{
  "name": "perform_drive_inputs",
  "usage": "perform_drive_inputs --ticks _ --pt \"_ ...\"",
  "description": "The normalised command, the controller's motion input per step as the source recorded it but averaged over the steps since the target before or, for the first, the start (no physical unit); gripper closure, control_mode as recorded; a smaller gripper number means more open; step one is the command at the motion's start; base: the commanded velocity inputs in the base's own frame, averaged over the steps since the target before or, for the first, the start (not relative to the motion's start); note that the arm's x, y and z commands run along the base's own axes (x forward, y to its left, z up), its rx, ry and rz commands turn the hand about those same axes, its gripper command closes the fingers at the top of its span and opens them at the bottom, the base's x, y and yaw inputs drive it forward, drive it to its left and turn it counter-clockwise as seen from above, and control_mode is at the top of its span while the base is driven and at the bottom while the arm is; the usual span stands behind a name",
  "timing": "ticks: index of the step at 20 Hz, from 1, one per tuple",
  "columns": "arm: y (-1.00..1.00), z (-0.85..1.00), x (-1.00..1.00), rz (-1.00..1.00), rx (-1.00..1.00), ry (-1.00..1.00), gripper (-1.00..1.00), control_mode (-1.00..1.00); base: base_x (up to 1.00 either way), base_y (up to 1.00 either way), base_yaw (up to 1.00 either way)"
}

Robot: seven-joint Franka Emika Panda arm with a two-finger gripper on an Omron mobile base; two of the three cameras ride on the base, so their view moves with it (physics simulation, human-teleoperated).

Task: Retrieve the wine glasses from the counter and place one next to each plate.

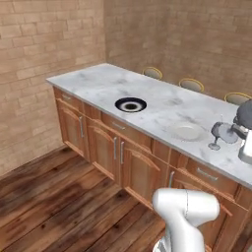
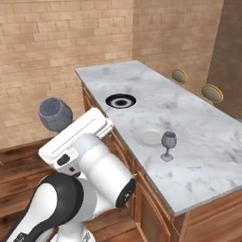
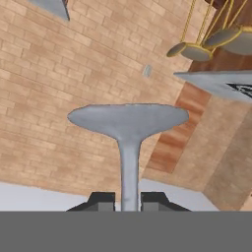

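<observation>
On the long marble surface (image 2: 198,137), the dark plate (image 2: 120,100) lies far left and the white plate (image 2: 149,137) sits nearer, with one wine glass (image 2: 168,145) upright just right of it. The fingers (image 3: 129,201) are clamped on the stem of the second glass (image 3: 129,123), held in the air off the surface's near side.

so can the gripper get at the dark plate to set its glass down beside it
Probably yes: the gripper is shut on a wine glass, and the marble top around the dark plate looks bare, the other glass standing by the white plate.
</observation>
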Motion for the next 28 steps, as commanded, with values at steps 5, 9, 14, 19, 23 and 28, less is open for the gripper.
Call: perform_drive_inputs --ticks 5,9,14,19,23,28 --pt "0.0 0.0 0.0 0.0 0.0 0.0 1.0 1.0 1.0 0.19 -0.2" --pt "0.0 0.0 0.0 0.0 0.0 0.0 1.0 1.0 0.67 0.97 -0.32" --pt "0.0 0.0 0.0 0.0 0.0 0.0 1.0 1.0 0.69 1.0 -0.41" --pt "0.0 0.0 0.0 0.0 0.0 0.0 1.0 1.0 0.95 0.93 -0.48" --pt "0.0 0.0 0.0 0.0 0.0 0.0 1.0 1.0 1.0 0.78 -0.51" --pt "0.0 0.0 0.0 0.0 0.0 0.0 1.0 1.0 0.76 0.29 -0.48"
